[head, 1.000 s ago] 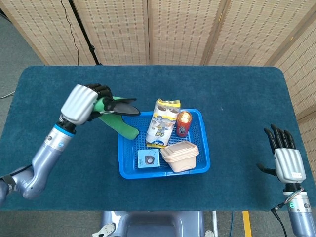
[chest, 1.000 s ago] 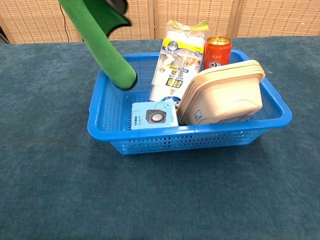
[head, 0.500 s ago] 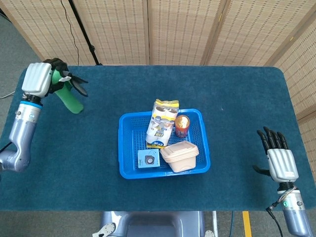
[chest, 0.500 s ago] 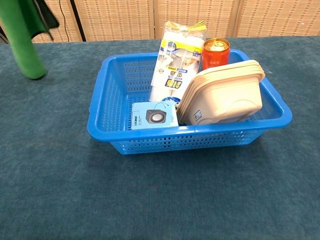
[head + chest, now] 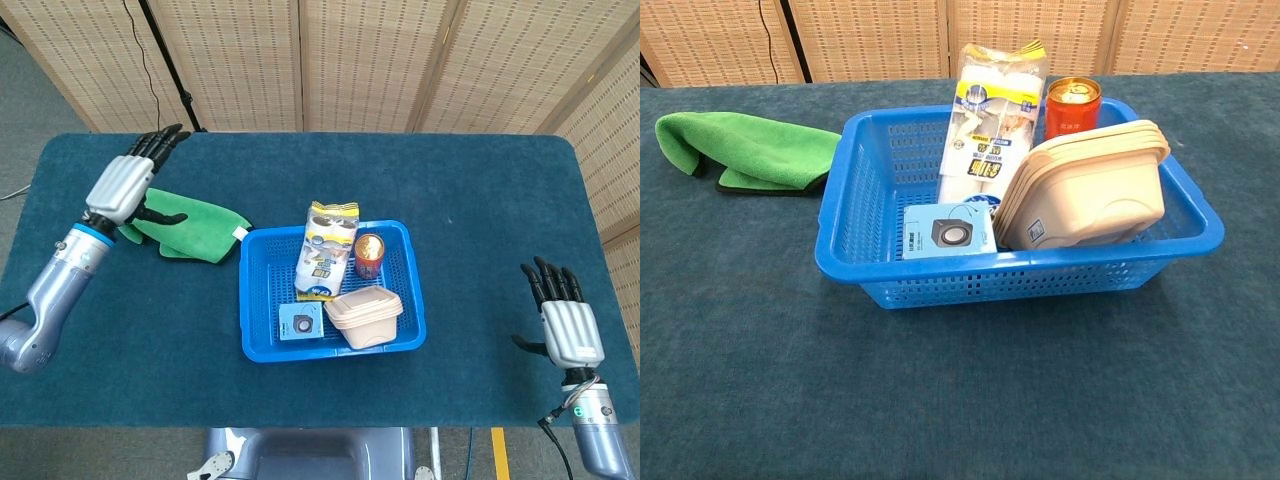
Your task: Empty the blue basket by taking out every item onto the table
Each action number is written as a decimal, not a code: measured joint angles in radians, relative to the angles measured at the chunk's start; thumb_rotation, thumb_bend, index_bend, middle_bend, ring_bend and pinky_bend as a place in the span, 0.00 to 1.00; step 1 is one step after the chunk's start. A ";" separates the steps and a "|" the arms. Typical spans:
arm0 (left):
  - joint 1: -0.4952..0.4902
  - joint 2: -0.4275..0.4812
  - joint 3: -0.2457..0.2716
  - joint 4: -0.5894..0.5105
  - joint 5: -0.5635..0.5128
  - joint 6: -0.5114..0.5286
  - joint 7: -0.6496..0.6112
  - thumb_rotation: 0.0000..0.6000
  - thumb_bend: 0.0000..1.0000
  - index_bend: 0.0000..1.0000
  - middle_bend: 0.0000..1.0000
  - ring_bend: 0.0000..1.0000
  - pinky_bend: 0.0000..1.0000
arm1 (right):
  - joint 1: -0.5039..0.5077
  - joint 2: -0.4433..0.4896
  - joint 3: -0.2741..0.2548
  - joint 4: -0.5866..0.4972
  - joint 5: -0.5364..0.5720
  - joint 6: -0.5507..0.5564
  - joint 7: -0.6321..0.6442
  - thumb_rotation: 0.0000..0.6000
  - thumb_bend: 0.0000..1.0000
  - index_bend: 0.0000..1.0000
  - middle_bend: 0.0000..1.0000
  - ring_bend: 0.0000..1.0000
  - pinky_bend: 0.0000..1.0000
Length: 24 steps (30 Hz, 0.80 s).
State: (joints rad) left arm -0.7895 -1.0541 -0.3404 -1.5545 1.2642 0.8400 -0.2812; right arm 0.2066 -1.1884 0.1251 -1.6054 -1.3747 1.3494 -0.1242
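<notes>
**Green cloth out on the bench, four items left in the basket**

Blue basket [image 5: 251,300] at frame centre, holding a white snack bag [image 5: 325,250] upright, a red can [image 5: 370,253] beside it, a stack of nested beige containers propped on edge and a small blue box [image 5: 300,323]. Green cloth [image 5: 192,227] crumpled on the bench [image 5: 480,200], left of the basket, possibly touching its rim. Left hand [image 5: 124,187] above the cloth's far end, fingers [image 5: 160,143] straight, gripping nothing. Right hand [image 5: 569,326] at lower right, fingers spread, empty.
</notes>
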 measured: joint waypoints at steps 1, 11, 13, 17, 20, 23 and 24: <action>-0.007 0.015 0.000 -0.028 -0.001 -0.014 0.006 1.00 0.00 0.00 0.00 0.00 0.00 | 0.000 0.000 0.000 0.000 0.001 -0.001 0.000 1.00 0.00 0.00 0.00 0.00 0.00; -0.179 -0.057 0.001 -0.065 -0.186 -0.171 0.168 1.00 0.00 0.00 0.00 0.00 0.00 | 0.003 0.011 0.010 0.002 0.029 -0.012 0.013 1.00 0.00 0.00 0.00 0.00 0.00; -0.219 -0.095 0.004 -0.046 -0.245 -0.189 0.206 1.00 0.00 0.00 0.00 0.00 0.00 | 0.003 0.013 0.013 0.005 0.037 -0.016 0.021 1.00 0.00 0.00 0.00 0.00 0.00; -0.287 -0.162 0.014 0.003 -0.359 -0.218 0.263 1.00 0.00 0.00 0.00 0.00 0.00 | 0.007 0.018 0.020 0.019 0.058 -0.034 0.038 1.00 0.00 0.00 0.00 0.00 0.00; -0.334 -0.209 0.027 0.046 -0.431 -0.232 0.303 1.00 0.00 0.00 0.00 0.00 0.00 | 0.010 0.019 0.023 0.029 0.068 -0.044 0.047 1.00 0.00 0.00 0.00 0.00 0.00; -0.368 -0.255 0.045 0.088 -0.469 -0.237 0.342 1.00 0.00 0.00 0.00 0.00 0.00 | 0.011 0.020 0.026 0.035 0.076 -0.050 0.054 1.00 0.00 0.00 0.00 0.00 0.00; -0.379 -0.273 0.050 0.105 -0.483 -0.239 0.350 1.00 0.00 0.00 0.00 0.00 0.00 | 0.012 0.019 0.027 0.038 0.077 -0.051 0.055 1.00 0.00 0.00 0.00 0.00 0.00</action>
State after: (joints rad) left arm -1.1685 -1.3275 -0.2902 -1.4496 0.7815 0.6007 0.0687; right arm 0.2186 -1.1692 0.1516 -1.5679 -1.2975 1.2981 -0.0694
